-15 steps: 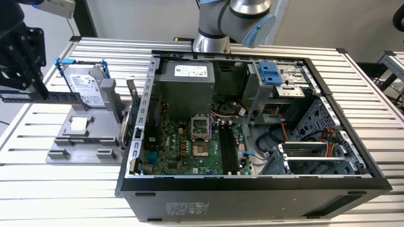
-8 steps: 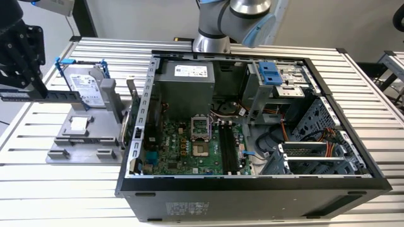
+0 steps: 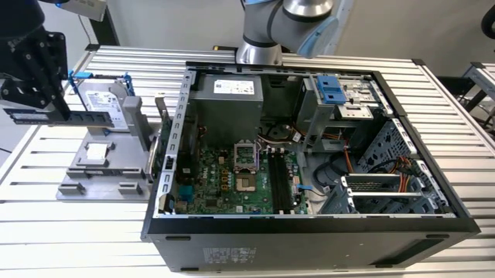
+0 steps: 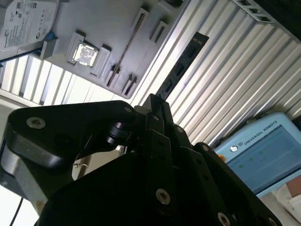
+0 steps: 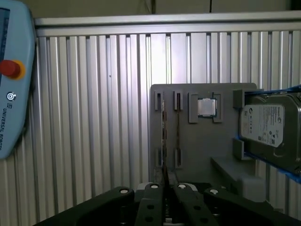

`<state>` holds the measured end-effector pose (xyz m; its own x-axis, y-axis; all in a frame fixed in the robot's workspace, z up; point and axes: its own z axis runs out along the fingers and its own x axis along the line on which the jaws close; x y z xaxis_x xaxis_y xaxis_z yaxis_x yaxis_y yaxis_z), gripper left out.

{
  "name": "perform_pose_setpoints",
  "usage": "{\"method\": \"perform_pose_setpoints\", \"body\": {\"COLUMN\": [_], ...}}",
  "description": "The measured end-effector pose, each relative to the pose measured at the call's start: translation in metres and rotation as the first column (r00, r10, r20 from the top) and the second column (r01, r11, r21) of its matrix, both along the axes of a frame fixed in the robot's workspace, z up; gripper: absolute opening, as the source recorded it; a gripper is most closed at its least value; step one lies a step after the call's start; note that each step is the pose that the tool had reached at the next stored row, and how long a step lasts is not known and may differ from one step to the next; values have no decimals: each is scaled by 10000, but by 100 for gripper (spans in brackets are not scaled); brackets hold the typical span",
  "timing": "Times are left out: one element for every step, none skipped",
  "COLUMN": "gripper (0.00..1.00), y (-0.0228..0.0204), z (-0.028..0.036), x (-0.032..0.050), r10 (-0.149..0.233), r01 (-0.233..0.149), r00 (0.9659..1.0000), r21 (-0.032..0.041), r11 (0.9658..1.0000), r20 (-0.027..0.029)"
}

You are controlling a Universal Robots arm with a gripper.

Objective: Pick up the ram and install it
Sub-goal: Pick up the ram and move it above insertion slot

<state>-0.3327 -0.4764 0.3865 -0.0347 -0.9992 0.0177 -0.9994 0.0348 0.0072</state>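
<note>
The ram (image 3: 73,117) is a thin dark stick with black chips, held level in the air at the exterior view's left, above the grey holder (image 3: 101,171). My black gripper (image 3: 48,105) is shut on it near its middle. In the second wrist view the ram (image 4: 182,63) sticks out beyond the closed fingertips (image 4: 162,107). In the first wrist view it shows edge-on as a thin line (image 5: 164,141) above the gripper (image 5: 165,186). The long black motherboard slots (image 3: 280,182) lie inside the open computer case (image 3: 309,229), well to the exterior view's right of the gripper.
The holder also carries a silver hard drive with blue rails (image 3: 101,104), a small square chip (image 5: 206,107) and another thin stick in one slot (image 5: 178,129). A light blue pendant (image 5: 14,80) lies on the ribbed table (image 3: 77,231). The arm's base (image 3: 259,52) stands behind the case.
</note>
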Motion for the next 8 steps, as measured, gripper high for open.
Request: {"method": "perform_pose_setpoints", "body": {"gripper": [0,0,0,0,0,0,0,0], "y": [0,0,0,0,0,0,0,0], "z": [0,0,0,0,0,0,0,-1], "x": [29,63,93,124,157,191,223,257], "r10": [0,0,0,-1,-1,0,-1,0], "r01": [0,0,0,1,1,0,1,0], "r00": [10000,10000,10000,10000,10000,10000,10000,10000], "r21": [0,1,0,0,0,0,1,1], "r11": [10000,10000,10000,10000,10000,10000,10000,10000], "r20": [-2,-4,-6,-8,-10,-13,-15,-17]}}
